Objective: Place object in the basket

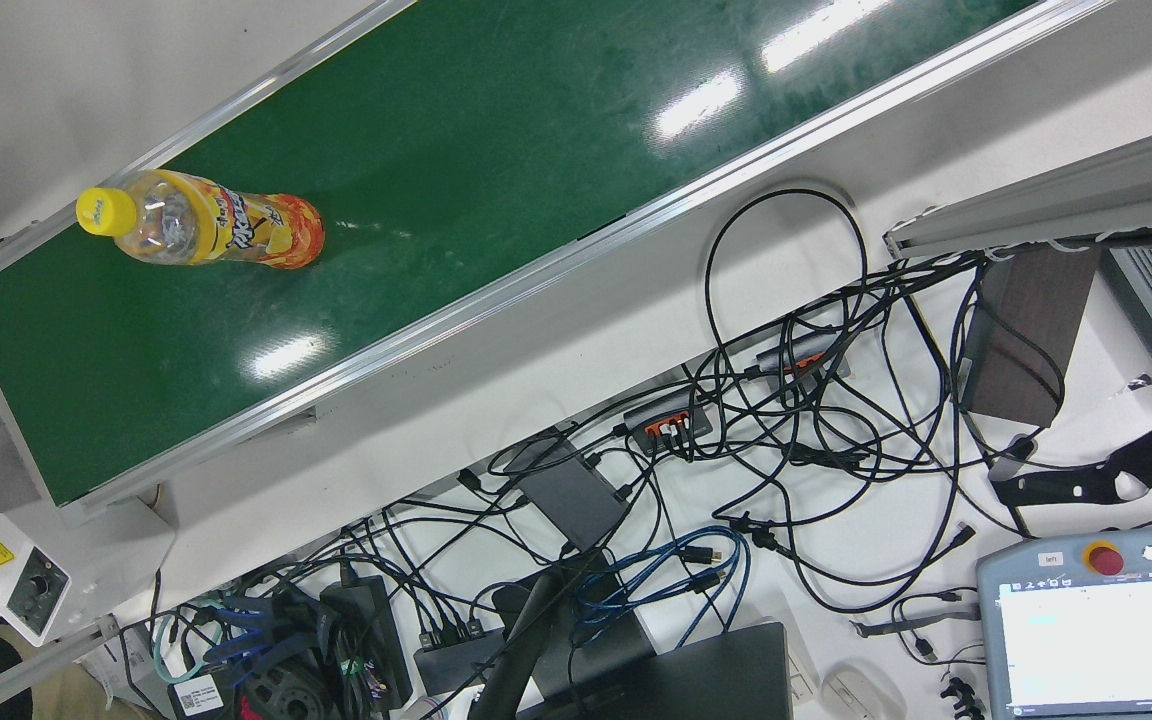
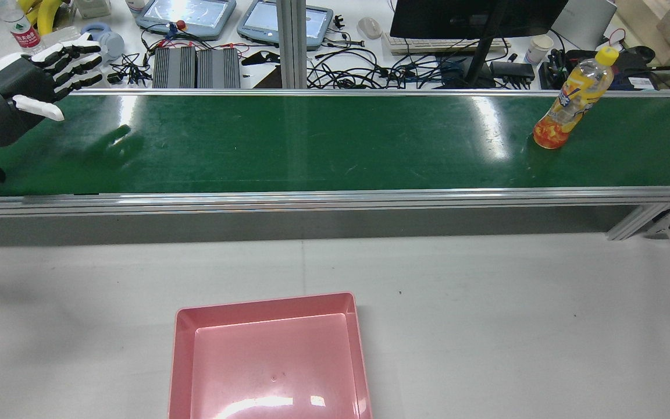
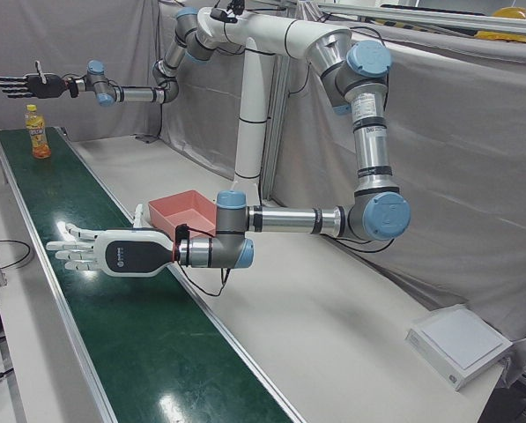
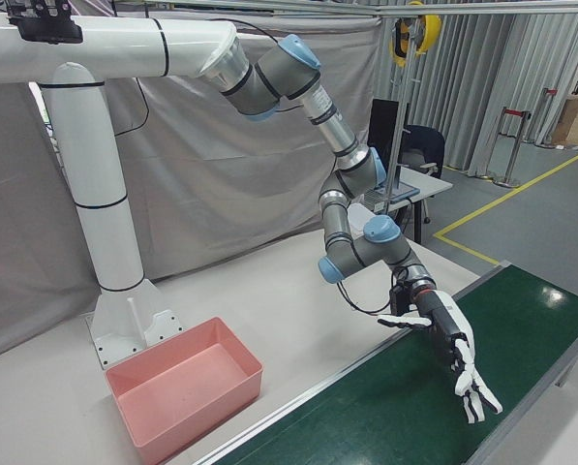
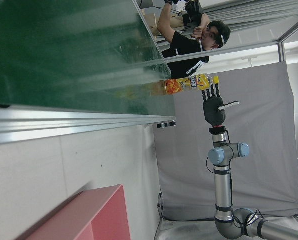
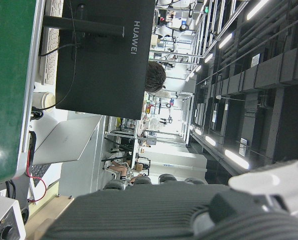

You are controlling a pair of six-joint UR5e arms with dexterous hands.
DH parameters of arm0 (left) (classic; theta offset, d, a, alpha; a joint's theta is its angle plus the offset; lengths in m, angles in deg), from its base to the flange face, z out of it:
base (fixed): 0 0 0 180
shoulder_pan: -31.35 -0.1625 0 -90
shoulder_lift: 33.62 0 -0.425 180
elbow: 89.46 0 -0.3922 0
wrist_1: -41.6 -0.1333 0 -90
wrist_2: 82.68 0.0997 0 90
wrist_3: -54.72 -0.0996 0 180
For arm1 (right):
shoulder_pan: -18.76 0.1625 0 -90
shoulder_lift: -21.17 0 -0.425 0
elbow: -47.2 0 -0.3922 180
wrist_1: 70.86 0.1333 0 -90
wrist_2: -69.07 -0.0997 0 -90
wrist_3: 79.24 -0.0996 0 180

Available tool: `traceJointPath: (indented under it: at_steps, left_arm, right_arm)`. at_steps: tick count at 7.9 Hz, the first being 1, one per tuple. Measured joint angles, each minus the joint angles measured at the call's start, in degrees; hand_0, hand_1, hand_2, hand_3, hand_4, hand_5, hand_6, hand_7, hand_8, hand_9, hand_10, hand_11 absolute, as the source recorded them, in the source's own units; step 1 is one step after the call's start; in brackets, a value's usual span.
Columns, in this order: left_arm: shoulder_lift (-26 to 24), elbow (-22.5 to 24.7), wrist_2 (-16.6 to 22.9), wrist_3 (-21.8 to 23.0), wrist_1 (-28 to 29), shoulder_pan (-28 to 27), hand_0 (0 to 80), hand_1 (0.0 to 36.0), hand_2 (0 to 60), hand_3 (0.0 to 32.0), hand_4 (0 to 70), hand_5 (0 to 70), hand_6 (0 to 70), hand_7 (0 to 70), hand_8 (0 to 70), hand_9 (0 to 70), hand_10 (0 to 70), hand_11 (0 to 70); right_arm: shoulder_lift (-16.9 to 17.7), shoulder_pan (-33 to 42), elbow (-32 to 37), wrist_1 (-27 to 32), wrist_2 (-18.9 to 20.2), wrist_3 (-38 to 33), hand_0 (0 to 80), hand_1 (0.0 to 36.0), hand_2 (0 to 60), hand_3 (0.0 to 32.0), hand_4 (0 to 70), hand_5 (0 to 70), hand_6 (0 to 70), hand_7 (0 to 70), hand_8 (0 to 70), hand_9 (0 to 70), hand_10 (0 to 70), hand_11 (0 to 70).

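waiting stage: yellow-capped orange drink bottle point(image 2: 570, 102) upright on the green conveyor belt point(image 2: 312, 142); both hands spread, empty; next, reach and grasp it.

bright overhead glare on belt point(image 2: 323, 139)

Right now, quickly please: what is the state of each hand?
Left hand: open, fingers spread, holding nothing, above the belt's end.
Right hand: open, holding nothing, near the bottle.

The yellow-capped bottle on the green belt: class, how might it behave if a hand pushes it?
The bottle stands upright, tall and narrow, so it probably tips easily. It looks nearly empty, so likely light. Once toppled, its round body may roll.
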Motion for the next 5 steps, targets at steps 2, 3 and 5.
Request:
traceJointPath:
  at_steps: [2,3,5]
  left_arm:
    - [0.8,0.2,0.0,0.0,0.4,-0.2,49.3,8.4,0.0,5.8,11.8,23.9,0.7,0.1,8.0,7.6,7.0,11.2]
    - [0.8,0.3,0.0,-0.1,0.4,-0.6,49.6,8.7,0.0,5.8,11.8,23.6,0.8,0.3,8.0,7.7,7.0,11.3]
    - [0.8,0.4,0.0,-0.1,0.4,-0.7,50.2,9.4,0.0,6.6,11.8,22.3,0.4,0.0,7.2,6.9,7.0,11.3]
  right_arm:
    - [0.0,0.0,0.0,0.0,0.0,0.0,0.0,0.0,0.0,0.0,0.0,0.0,0.0,0.0,0.0,0.0,0.0,0.0]
    - [0.0,0.0,0.0,0.0,0.0,0.0,0.0,0.0,0.0,0.0,0.0,0.0,0.0,0.0,0.0,0.0,0.0,0.0]
    - [0.0,0.0,0.1,0.0,0.0,0.0,0.0,0.0,0.0,0.0,0.0,0.0,0.0,0.0,0.0,0.0,0.0,0.0]
